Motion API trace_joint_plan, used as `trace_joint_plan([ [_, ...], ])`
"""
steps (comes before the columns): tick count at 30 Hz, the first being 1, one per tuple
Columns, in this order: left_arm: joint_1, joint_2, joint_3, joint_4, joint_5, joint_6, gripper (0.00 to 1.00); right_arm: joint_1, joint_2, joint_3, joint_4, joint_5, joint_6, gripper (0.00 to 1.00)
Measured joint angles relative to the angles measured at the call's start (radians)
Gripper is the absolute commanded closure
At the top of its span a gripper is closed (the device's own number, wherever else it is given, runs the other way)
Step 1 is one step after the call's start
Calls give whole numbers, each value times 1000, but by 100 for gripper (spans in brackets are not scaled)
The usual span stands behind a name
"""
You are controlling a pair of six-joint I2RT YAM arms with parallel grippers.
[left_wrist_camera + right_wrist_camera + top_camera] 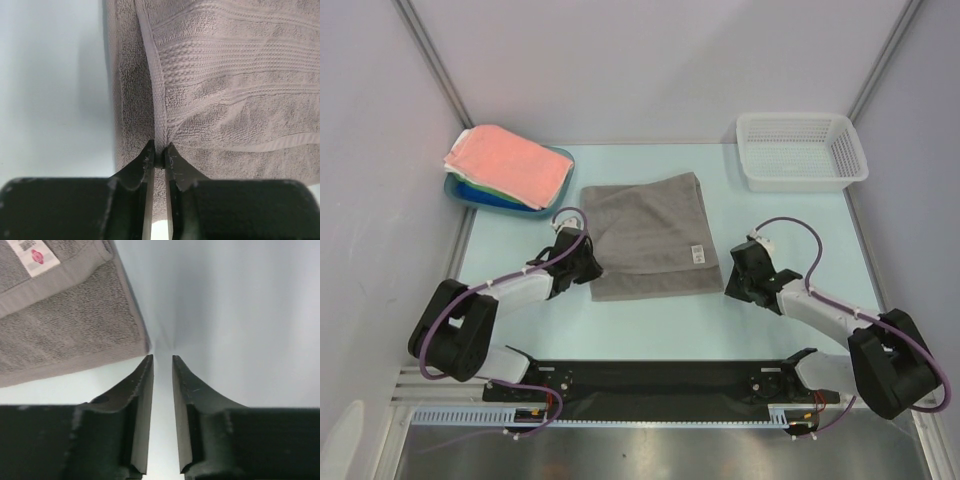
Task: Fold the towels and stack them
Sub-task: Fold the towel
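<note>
- The left gripper [584,262] lies low on the pale blue table [660,325], near the middle-left. Its jaws are clamped on the left hem of the grey towel [645,235]. In the left wrist view the two fingertips [148,156] pinch that hem, with the cloth bunched between them.
- The right gripper [736,276] sits on the right, at about the same depth, just beside the grey towel's near right corner. In the right wrist view its jaws stand a narrow gap apart with only bare table between them, and the towel corner lies just left of the tips and clear of them.
- The grey towel lies flat in the middle of the table between the two grippers. It looks doubled: a lower layer shows along its left and near edges. A small white tag [697,254] with a red mark lies near its right edge.
- Far left, a blue plastic tray [456,188] holds a stack of towels [510,165] with a salmon pink one on top. Edges of white, green and blue cloth show beneath it.
- Far right, a white perforated basket [805,172] stands at the table's far corner, well apart from the grey towel.
</note>
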Motion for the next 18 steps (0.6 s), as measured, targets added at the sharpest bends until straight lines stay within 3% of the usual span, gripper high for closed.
trace_joint_plan([
  [5, 0, 17, -9, 20, 30, -9, 68, -6, -11, 11, -42, 20, -4, 63],
  [9, 0, 30, -9, 37, 61, -18, 55, -35, 10, 83, -58, 16, -23, 63],
  [18, 0, 8, -9, 28, 82, -23, 51, -94, 190, 239, 28, -50, -65, 63],
])
